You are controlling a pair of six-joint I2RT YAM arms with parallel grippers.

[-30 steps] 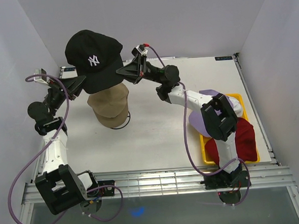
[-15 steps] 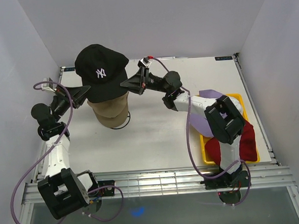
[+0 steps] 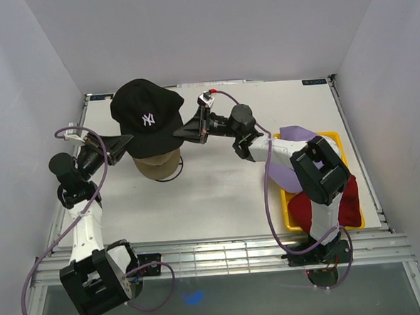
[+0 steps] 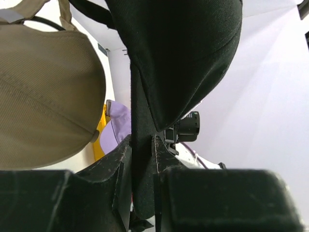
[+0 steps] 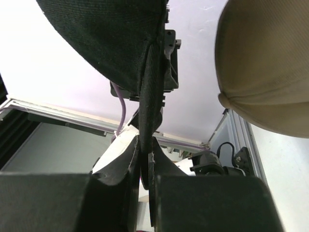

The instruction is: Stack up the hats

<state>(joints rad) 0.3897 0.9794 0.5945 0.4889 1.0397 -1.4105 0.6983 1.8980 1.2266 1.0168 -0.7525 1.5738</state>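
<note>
Black cap (image 3: 148, 117) hangs directly over the tan cap (image 3: 157, 164), its opposite rim edges clamped in the left gripper (image 3: 123, 143) and right gripper (image 3: 182, 130). We should lower both sides evenly, crowns aligned, then release

free: table (image 3: 216, 193) middle | blocked: tan cap (image 3: 158, 165) under black cap (image 3: 147, 113); tray (image 3: 336, 137) at right

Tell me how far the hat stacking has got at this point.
Done: the tan cap sits on the table as the base. In hand: the left gripper and right gripper each pinch the black NY cap at its edge, holding it over the tan cap, not yet released. Left: the lavender cap and dark red cap lie in the yellow tray; no white cap is in view.
</note>
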